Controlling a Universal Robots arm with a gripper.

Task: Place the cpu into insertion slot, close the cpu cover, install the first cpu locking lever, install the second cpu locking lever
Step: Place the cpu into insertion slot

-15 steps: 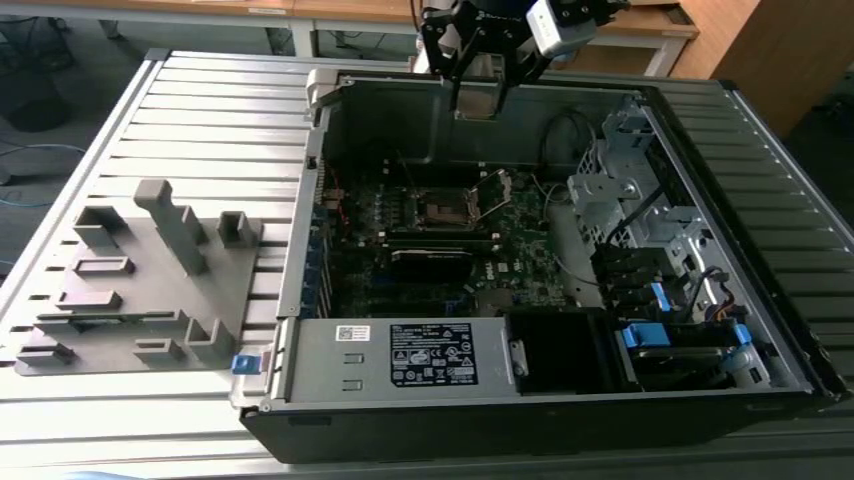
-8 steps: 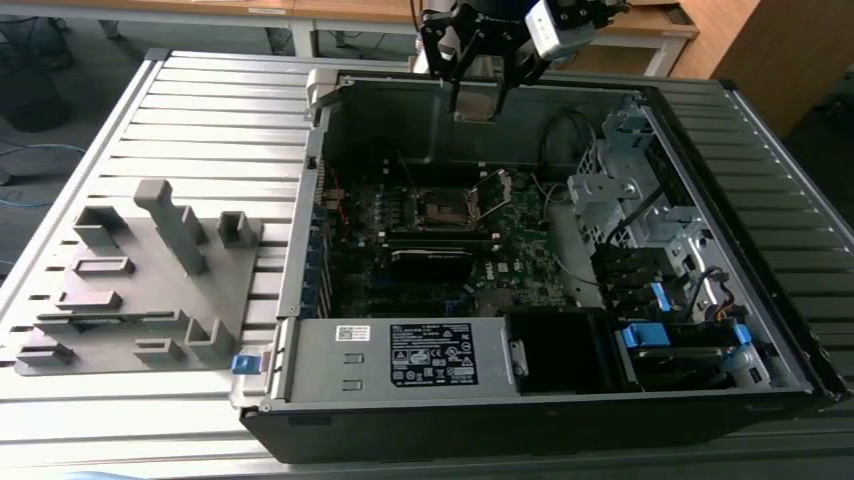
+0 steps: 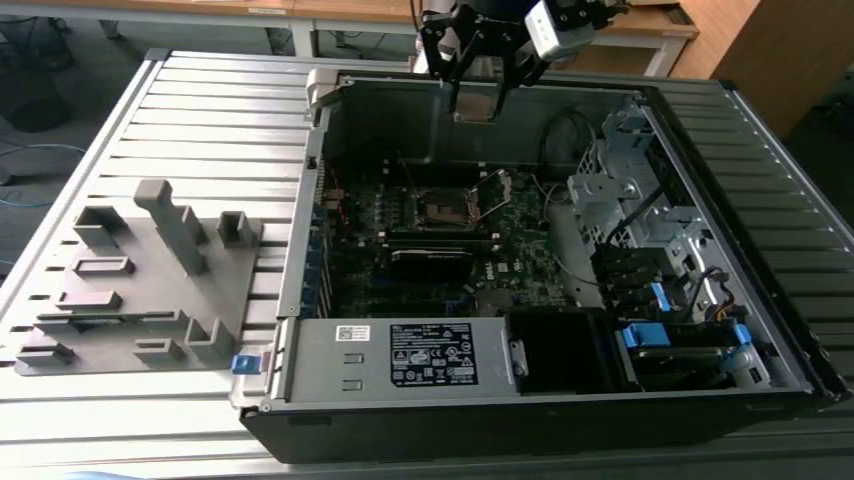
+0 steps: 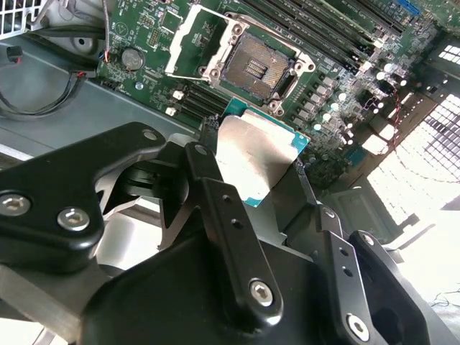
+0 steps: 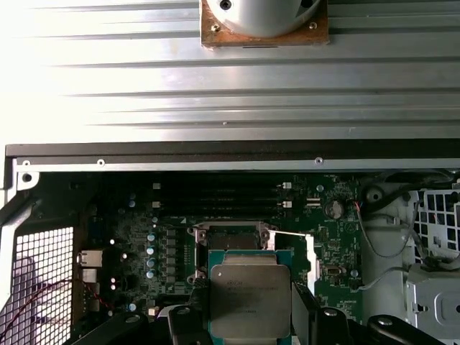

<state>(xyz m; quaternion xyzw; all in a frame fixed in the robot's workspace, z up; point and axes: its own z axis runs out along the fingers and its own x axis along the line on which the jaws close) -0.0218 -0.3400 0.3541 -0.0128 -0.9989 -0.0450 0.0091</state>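
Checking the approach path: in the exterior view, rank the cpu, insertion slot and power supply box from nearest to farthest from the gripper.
1. cpu, held in the gripper, at the view's top.
2. insertion slot, in the view's middle.
3. power supply box, toward the view's bottom.

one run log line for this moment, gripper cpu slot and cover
gripper: shut on cpu | cpu: held over case, not in slot | slot: empty | cover: open
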